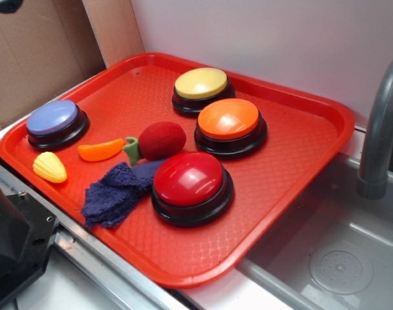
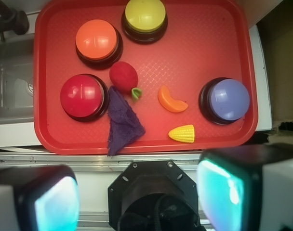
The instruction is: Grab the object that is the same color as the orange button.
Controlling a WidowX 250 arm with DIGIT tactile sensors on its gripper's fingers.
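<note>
- Risk: the gripper (image 2: 137,202) hangs high, back off the near rim of the red tray (image 2: 214,29), fingers wide apart and empty. A long descent from there could drift onto a neighbour of the target.
- Risk: the orange toy (image 2: 171,100) is curved and glossy, so it could squirt from the pads if pinched at its tapered end.
- Tray contents, left to right in the wrist view, placed from the orange toy:
- red button (image 2: 82,95), far left.
- orange button (image 2: 96,40), up-left, the colour reference.
- purple cloth (image 2: 121,122), left, touching the red button.
- fuzzy red ball (image 2: 124,76), just left, its green stem nearest.
- yellow button (image 2: 144,15), above.
- orange toy, lying flat on bare tray.
- yellow corn (image 2: 182,133), just below, the likeliest mis-grab.
- blue button (image 2: 227,99), right.
</note>
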